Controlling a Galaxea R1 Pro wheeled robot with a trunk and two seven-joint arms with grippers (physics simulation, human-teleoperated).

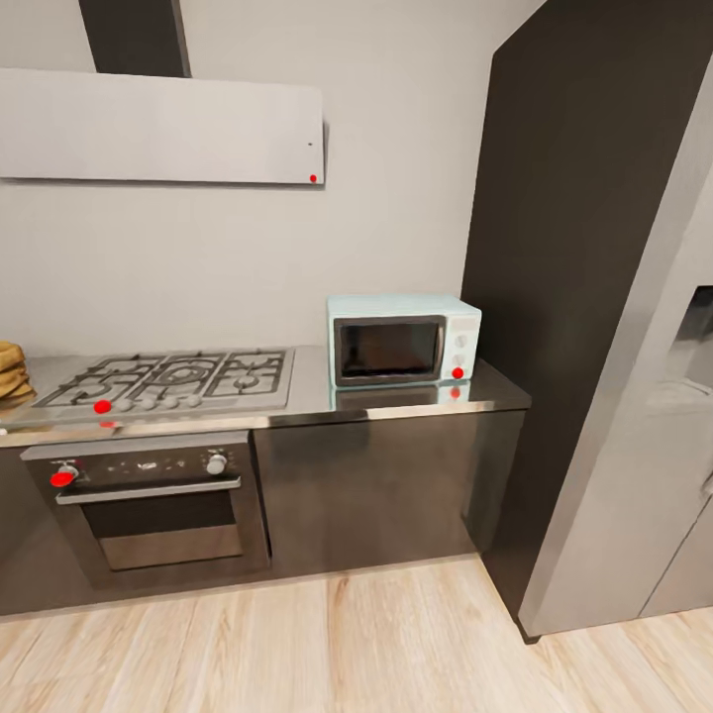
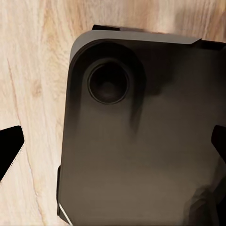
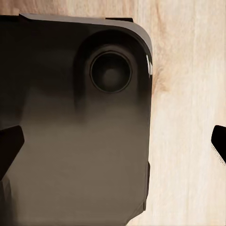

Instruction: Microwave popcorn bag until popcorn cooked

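Note:
The pale mint-blue microwave (image 1: pixel 401 340) stands on the steel-grey countertop (image 1: pixel 497 392) near its right end, door shut, two white knobs and a red dot on its right side. At the view's left edge a mustard-tan ribbed shape (image 1: pixel 11 370) rests on the countertop; it looks like the popcorn bag, cut off by the frame, label hidden. My left gripper (image 2: pixel 113 146) hangs open over the robot's dark base (image 2: pixel 141 141) and the wood floor. My right gripper (image 3: pixel 113 146) is open too, nothing between its dark fingertips (image 3: pixel 9 146).
A silver gas hob (image 1: pixel 168 380) sits left of the microwave, above a dark built-in oven (image 1: pixel 149 505). A tall dark cabinet (image 1: pixel 564 248) and a grey fridge (image 1: pixel 634 446) close off the right. A grey hood (image 1: pixel 158 129) hangs on the wall. Pale plank floor (image 1: pixel 347 644) lies before the cabinets.

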